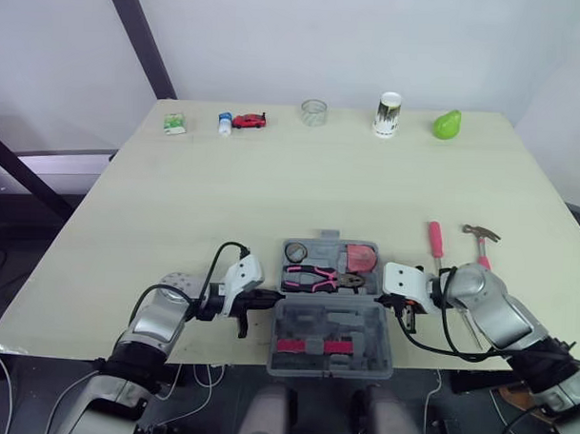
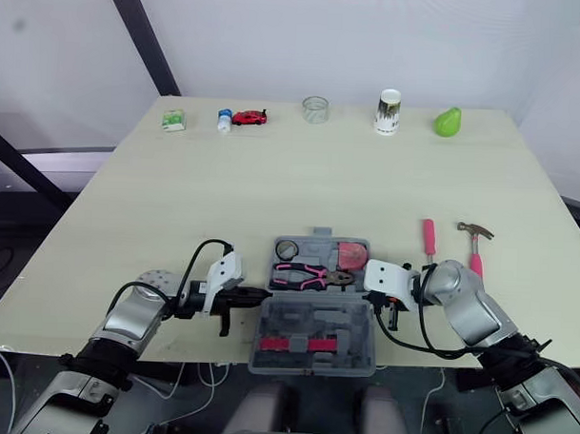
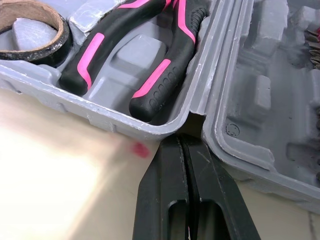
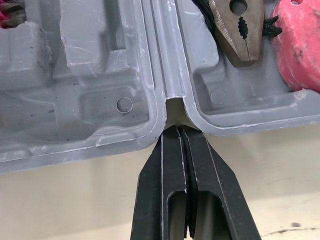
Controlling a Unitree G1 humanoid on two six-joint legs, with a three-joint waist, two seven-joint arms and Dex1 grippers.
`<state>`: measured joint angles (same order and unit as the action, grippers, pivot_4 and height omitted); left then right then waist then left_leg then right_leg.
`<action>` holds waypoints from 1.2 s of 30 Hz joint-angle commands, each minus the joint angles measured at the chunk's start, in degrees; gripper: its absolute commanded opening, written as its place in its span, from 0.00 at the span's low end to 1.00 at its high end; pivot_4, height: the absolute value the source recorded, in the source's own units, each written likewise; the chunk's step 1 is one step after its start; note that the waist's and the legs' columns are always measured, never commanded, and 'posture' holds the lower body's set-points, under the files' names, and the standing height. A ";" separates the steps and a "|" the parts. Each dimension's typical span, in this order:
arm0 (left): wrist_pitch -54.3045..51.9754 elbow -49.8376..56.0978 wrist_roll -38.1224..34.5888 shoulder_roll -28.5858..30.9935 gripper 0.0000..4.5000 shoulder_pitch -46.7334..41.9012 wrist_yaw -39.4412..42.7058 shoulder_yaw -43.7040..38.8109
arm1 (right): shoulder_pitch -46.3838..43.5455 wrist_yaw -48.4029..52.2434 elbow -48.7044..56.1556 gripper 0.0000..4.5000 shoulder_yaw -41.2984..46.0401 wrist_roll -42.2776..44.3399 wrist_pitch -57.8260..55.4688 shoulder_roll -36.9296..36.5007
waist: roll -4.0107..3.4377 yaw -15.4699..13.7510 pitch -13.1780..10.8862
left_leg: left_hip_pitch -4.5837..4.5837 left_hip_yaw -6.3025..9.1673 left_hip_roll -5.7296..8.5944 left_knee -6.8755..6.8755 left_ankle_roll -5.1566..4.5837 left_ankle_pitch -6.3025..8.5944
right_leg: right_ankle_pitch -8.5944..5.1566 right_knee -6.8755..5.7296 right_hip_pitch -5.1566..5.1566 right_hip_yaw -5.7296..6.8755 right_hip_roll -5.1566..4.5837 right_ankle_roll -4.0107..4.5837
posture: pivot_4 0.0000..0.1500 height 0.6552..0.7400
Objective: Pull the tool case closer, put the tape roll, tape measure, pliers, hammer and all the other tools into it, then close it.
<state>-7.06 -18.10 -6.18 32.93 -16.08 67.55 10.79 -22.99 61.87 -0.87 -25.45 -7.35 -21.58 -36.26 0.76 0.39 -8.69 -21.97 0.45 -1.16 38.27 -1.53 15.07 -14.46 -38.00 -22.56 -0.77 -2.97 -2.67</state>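
Tool case lies open at the near edge of the table, approx centre, w/ tape roll, pliers and pink tape measure in its far half. Left gripper is clenched, fingers pressed flat together w/ nothing btwn them, tips at the hinge notch on the case's left side; right gripper is clenched the same way, tips at the hinge notch on the right side. Hammer and pink-handled screwdriver lie side by side on the table outside the case, just beyond the right gripper.
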 commanded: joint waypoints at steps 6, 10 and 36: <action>-0.99 -0.65 2.29 -2.79 0.02 -1.82 -2.70 2.08 | -1.85 -0.98 -1.88 0.01 0.11 -0.60 3.07 2.46 | 0.00 -0.14 0.00 | -0.01 0.00 0.00 0.00 0.00 0.00 | 0.00 0.01 0.00 0.00 -0.01 0.00 | 1.00 1.00; -0.97 -1.82 2.96 -3.60 0.02 -3.06 -3.22 2.03 | -2.11 -1.04 -2.84 0.01 0.20 -1.00 3.66 2.96 | 0.00 -0.20 0.00 | -0.01 0.00 0.01 0.00 0.00 0.00 | 0.01 0.01 0.01 0.00 -0.01 0.00 | 1.00 1.00; 1.13 -6.55 4.73 -7.33 0.02 -7.33 -3.80 2.31 | -3.94 -0.64 -7.62 0.01 1.98 -2.86 5.48 3.85 | 0.00 -0.61 0.00 | 0.00 0.01 0.04 0.01 0.00 0.00 | 0.02 0.03 0.05 -0.01 -0.02 -0.03 | 1.00 1.00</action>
<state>-6.42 -24.28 -1.91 28.38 -22.57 65.00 10.54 -26.35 61.03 -9.18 -22.24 -10.62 -17.18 -33.59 0.76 -0.23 -8.68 -21.98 0.46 -1.11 38.28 -1.53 15.07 -14.44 -37.97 -22.51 -0.78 -3.00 -2.70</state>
